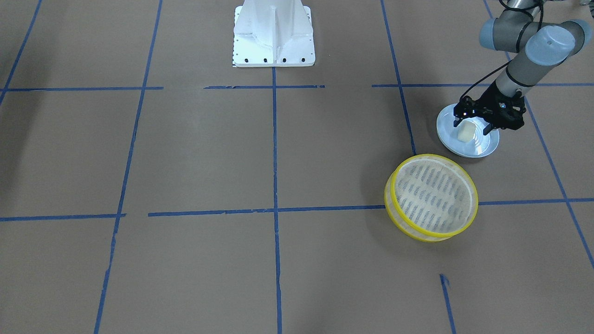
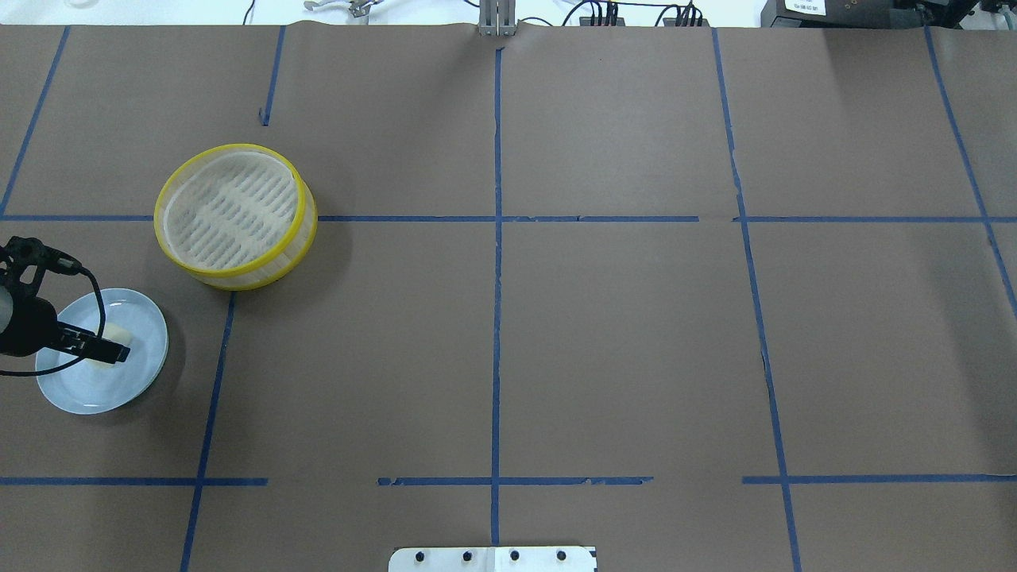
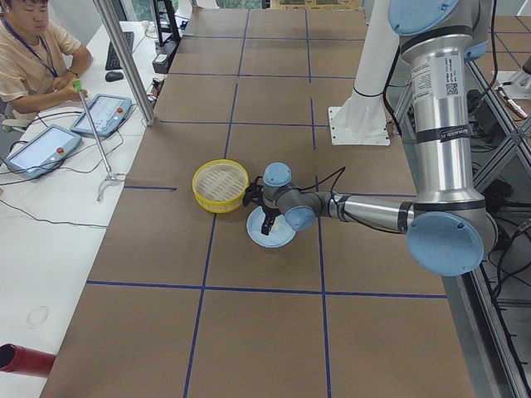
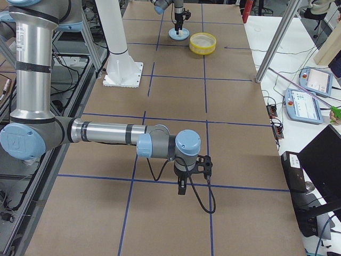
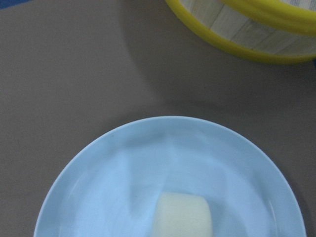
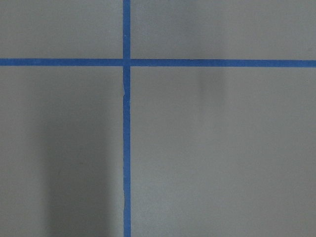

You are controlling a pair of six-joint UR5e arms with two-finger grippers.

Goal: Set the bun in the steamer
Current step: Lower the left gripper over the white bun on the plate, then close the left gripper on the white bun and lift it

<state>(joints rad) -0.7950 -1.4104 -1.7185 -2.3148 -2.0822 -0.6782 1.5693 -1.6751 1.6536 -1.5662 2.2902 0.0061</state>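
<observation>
The cream-white bun point(image 1: 465, 132) lies on a pale blue plate point(image 1: 482, 146) at the robot's left side. My left gripper point(image 1: 471, 129) is low over the plate, open, with a finger on either side of the bun. The left wrist view shows the bun point(image 5: 182, 216) on the plate point(image 5: 123, 173), with no fingers in view. The yellow-rimmed steamer point(image 1: 434, 197) stands empty just beyond the plate, also seen from overhead point(image 2: 232, 210). My right gripper point(image 4: 181, 189) hangs over bare table far from both; I cannot tell if it is open or shut.
The white robot base point(image 1: 274, 32) stands at mid-table on the robot's side. Blue tape lines point(image 2: 496, 278) cross the brown table. A person point(image 3: 33, 58) with tablets sits beyond the far edge, behind a metal pole point(image 3: 124, 58).
</observation>
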